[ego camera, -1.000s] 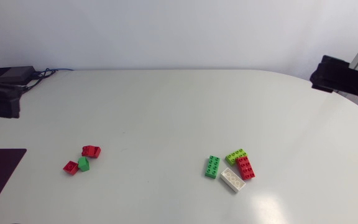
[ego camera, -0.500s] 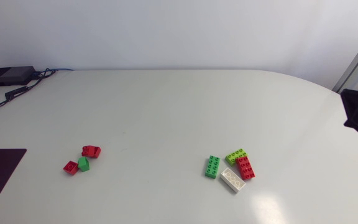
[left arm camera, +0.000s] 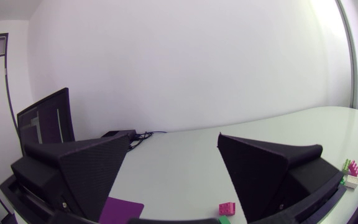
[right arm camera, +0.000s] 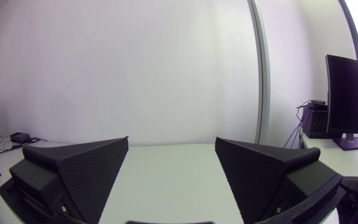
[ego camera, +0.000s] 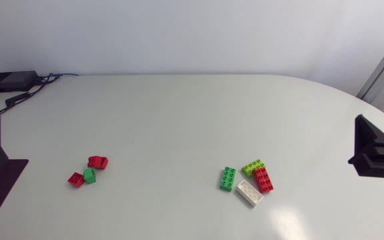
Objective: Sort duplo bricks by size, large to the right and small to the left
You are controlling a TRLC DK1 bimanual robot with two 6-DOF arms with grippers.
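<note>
Gaping wide and empty, left hand (left arm camera: pixel 173 138) and right hand (right arm camera: pixel 171 139) flank the duplo bricks (ego camera: pixel 228 178)

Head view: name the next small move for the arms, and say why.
Likely just settle both arms at rest at the sides. The three small bricks already sit together at the left, the four large bricks at the right; the left gripper and right gripper are open and empty, so nothing seems left to carry.
</note>
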